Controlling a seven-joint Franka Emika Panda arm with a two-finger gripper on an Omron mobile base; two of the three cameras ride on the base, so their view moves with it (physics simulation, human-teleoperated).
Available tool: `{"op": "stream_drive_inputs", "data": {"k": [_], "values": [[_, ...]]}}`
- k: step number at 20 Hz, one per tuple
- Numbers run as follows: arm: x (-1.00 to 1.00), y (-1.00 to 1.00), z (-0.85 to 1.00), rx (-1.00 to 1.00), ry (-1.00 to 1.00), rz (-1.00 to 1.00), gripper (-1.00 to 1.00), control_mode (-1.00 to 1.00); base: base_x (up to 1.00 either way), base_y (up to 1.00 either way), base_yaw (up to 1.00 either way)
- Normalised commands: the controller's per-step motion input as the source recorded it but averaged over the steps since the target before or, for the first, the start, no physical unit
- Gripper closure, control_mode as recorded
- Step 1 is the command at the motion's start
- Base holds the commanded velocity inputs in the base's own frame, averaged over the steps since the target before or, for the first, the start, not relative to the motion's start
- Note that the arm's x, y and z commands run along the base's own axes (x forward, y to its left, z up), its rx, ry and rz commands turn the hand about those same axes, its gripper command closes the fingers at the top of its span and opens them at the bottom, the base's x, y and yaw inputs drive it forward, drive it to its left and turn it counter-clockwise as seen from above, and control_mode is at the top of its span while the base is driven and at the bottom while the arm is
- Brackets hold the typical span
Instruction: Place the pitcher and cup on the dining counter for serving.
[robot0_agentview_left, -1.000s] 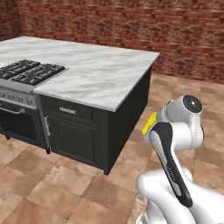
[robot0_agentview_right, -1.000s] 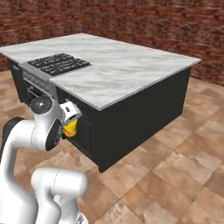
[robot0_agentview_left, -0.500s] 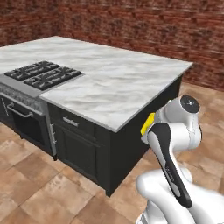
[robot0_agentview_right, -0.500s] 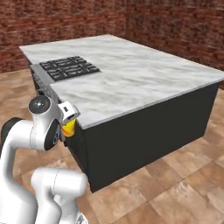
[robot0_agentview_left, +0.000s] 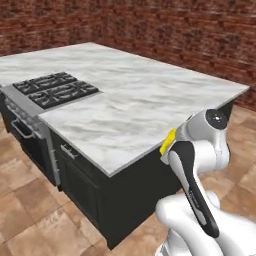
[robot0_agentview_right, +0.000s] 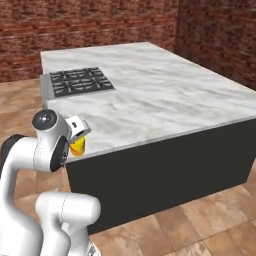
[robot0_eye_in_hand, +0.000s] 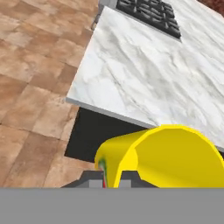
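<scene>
I am carrying the cup (robot0_eye_in_hand: 162, 155), the gripper (robot0_eye_in_hand: 111, 177) pinching its rim, just off the dining counter (robot0_agentview_left: 130, 107) corner. Next I am needing to lift it over the marble edge and set it down.

cooktop (robot0_agentview_left: 56, 89) on dining counter (robot0_agentview_left: 150, 95)

Red-brown brick walls (robot0_agentview_left: 190, 35) stand behind the room and meet in 1 corner. The floor (robot0_agentview_right: 210, 220) is made of brown terracotta tiles. Black cabinets (robot0_agentview_right: 165, 170) stand on it, and 1 drawer front has a metal handle (robot0_agentview_left: 67, 151).
</scene>
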Motion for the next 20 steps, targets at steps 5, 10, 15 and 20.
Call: {"op": "stream_drive_inputs", "data": {"k": [5, 10, 15, 20], "values": [[0.00, 0.00, 0.00, 0.00, 0.00, 0.00, 1.00, 1.00, 0.62, -1.00, 0.05], [0.00, 0.00, 0.00, 0.00, 0.00, 0.00, 1.00, 1.00, 0.63, -1.00, 0.00], [0.00, 0.00, 0.00, 0.00, 0.00, 0.00, 1.00, 1.00, 0.63, -1.00, 0.00], [0.00, 0.00, 0.00, 0.00, 0.00, 0.00, 1.00, 1.00, 0.68, -1.00, -0.01]]}}
